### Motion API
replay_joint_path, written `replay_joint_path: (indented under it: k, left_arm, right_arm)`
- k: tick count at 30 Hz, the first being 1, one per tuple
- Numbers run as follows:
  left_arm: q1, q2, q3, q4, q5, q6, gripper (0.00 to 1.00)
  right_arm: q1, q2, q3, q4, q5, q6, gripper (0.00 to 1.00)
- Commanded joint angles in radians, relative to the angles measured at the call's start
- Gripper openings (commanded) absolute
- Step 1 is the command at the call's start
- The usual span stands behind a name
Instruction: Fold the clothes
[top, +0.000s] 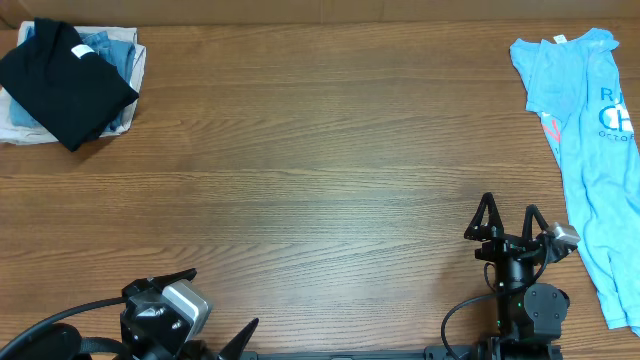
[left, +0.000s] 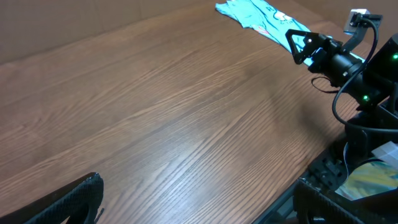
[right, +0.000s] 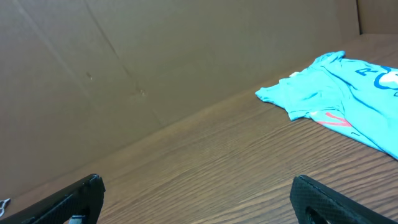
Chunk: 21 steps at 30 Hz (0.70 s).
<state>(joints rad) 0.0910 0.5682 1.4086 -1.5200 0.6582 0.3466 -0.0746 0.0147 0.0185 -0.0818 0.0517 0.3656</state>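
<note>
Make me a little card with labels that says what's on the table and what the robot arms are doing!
table: brown wood
black T-shirt: folded, on top of a pile, far left corner
pile of clothes: light fabrics under the black one
light blue T-shirt: printed, lying unfolded along the right edge
left end effector: open, holding nothing, at the near edge
right end effector: open, holding nothing, beside the blue shirt, not touching it

The wooden table carries a stack of folded garments, topped by a black T-shirt, at its far-left corner and a light blue printed T-shirt along its right edge.
</note>
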Motion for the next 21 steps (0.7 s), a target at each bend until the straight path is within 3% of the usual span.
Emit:
replay_joint_path:
  k: [1,8,21]
  left_arm:
    - [-0.006,-0.006,0.000,0.003,0.045,-0.082,1.00]
    - [-0.006,-0.058,-0.113,0.117,-0.151,-0.225,1.00]
    - [-0.074,-0.326,-0.752,0.789,-0.264,-0.435,1.00]
  right_arm:
    - [-0.005,-0.012,-0.011,0.003,-0.005,-0.007,1.00]
    - [-0.005,-0.012,-0.011,0.003,-0.005,-0.007,1.00]
    - [-0.005,-0.012,-0.011,0.003,-0.005,-0.007,1.00]
